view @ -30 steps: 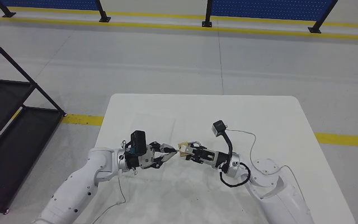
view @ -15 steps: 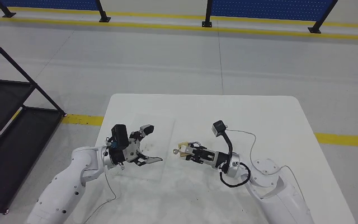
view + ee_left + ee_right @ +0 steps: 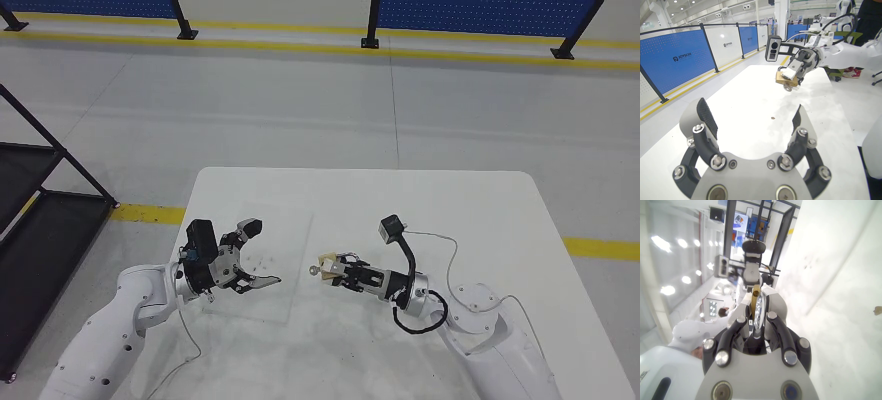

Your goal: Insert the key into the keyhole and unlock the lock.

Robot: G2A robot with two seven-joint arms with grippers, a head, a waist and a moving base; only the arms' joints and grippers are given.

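The brass lock [image 3: 780,78], with the key [image 3: 787,88] protruding from its base, is clamped above the worktop [image 3: 400,210] by the right hand [image 3: 792,80], while the left hand [image 3: 750,103] is held wide open, well apart.

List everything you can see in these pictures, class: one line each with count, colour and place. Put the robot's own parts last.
Padlock: one, brass, in the right gripper, above the table.
Key: one, silver, protruding from the padlock's body.
Table: one, white, under both arms.
Speck: one, brown, on the table between the grippers.
Rack: one, black, on the floor beside the table.
Barrier panels: several, blue with black posts, beyond the table.
Floor lines: yellow, on the grey floor.
Left gripper: one, open and holding nothing, over the table.
Right gripper: one, shut on the padlock.
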